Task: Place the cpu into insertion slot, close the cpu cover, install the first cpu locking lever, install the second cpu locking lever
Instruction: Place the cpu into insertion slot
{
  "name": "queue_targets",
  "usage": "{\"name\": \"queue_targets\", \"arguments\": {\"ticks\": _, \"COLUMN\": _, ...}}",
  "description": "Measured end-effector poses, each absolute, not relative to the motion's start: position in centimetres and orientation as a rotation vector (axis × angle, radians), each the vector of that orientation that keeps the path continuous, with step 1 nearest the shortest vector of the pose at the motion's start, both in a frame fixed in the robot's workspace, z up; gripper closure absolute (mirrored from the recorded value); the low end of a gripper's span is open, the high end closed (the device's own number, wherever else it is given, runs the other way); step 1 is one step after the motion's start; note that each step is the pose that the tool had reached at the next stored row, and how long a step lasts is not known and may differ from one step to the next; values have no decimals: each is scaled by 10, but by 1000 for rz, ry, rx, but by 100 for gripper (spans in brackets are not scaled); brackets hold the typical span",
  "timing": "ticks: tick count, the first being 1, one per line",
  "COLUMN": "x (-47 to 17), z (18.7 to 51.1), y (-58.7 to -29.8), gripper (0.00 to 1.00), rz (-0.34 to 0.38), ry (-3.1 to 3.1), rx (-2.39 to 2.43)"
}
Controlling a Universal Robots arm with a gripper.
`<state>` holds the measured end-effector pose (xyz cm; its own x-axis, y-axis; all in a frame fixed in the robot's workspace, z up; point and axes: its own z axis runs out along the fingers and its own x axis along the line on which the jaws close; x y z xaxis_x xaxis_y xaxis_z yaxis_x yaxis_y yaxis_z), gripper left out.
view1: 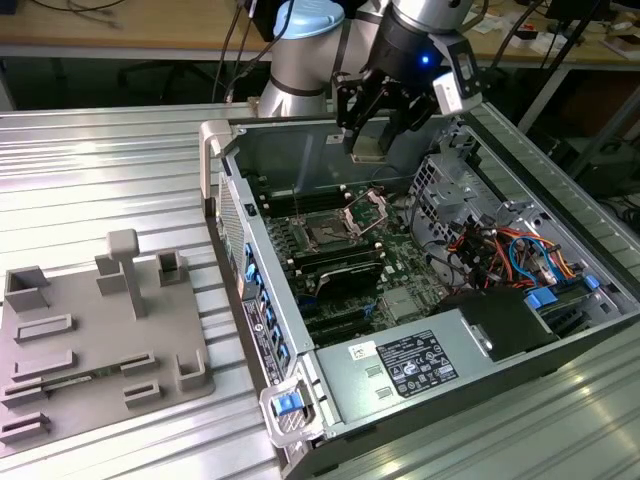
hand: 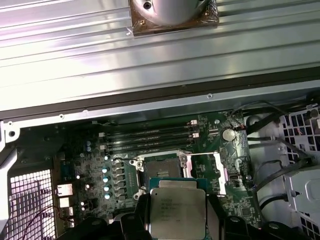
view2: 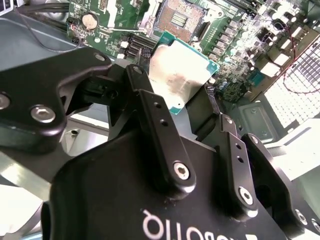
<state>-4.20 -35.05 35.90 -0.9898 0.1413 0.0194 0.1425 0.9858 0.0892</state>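
The black two-fingered gripper (view1: 368,138) hung over the open grey metal computer case (view1: 300,152), near the case's far wall in the exterior view. Its jaws were narrow and pressed on two opposite edges of the small, flat, square, silvery-grey metal cpu (view1: 367,150). In the second wrist view the cpu (view2: 177,75) sat between the black fingers (view2: 155,120) with its metal top turned to the camera and a thin blue-green edge around it. The chip was in the air, clearly above the board and touching nothing except the gripper (view2: 175,95).

Under it, on the green circuit board (hand: 215,125), was the small, square, dark insertion slot (hand: 162,167) with a thin metal rim, and no chip was in it. In the first wrist view the cpu (hand: 177,212) lay just beside the slot, not directly over it. The square silvery metal cpu cover (view1: 368,208), a frame with a large cut-out middle, stood raised on its hinge beside the insertion slot (view1: 325,232), on the exterior view's right of it. The long black memory slots (hand: 150,140) ran beside the slot, on the side away from the gripper (hand: 177,220).
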Motion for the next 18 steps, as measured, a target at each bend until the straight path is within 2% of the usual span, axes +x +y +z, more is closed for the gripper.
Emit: {"name": "queue_targets", "arguments": {"ticks": 18, "x": -42, "z": 357, "y": -350, "gripper": 45, "rz": -143, "ry": -3100, "rx": -449}}
